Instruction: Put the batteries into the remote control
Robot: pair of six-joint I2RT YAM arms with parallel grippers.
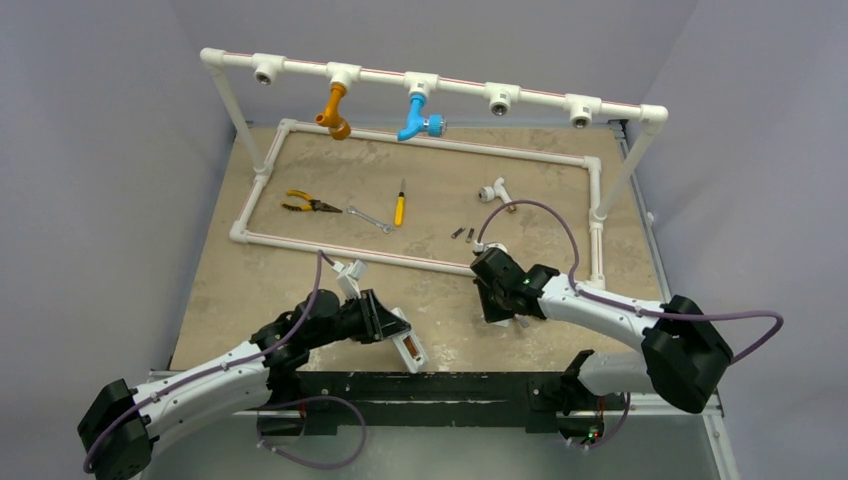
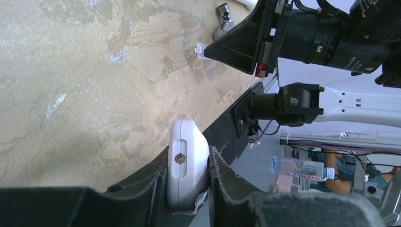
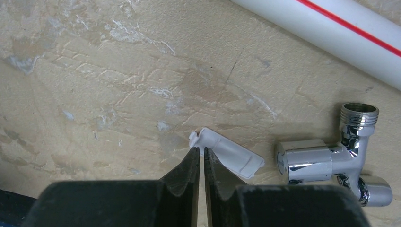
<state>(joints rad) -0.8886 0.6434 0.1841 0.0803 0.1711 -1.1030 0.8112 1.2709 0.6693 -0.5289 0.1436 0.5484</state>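
Observation:
My left gripper (image 2: 189, 163) is shut on the white remote control (image 2: 187, 161), clamping it edge-on between both fingers. It holds the remote control (image 1: 407, 346) low over the table's near edge. Two small dark batteries (image 1: 463, 234) lie side by side on the table inside the pipe frame, beyond my right gripper (image 1: 492, 278). In the right wrist view my right gripper (image 3: 201, 152) is shut with nothing between its fingers. Its tips stand at the near end of a small flat white cover (image 3: 229, 153) lying on the table. The batteries are out of both wrist views.
A silver tap fitting (image 3: 331, 161) lies just right of the cover, near the white pipe frame (image 1: 420, 262). Inside the frame lie pliers (image 1: 305, 204), a wrench (image 1: 370, 218), a yellow-handled screwdriver (image 1: 400, 207) and a pipe tee (image 1: 497, 190). Orange (image 1: 336, 110) and blue (image 1: 415, 117) taps hang from the overhead pipe.

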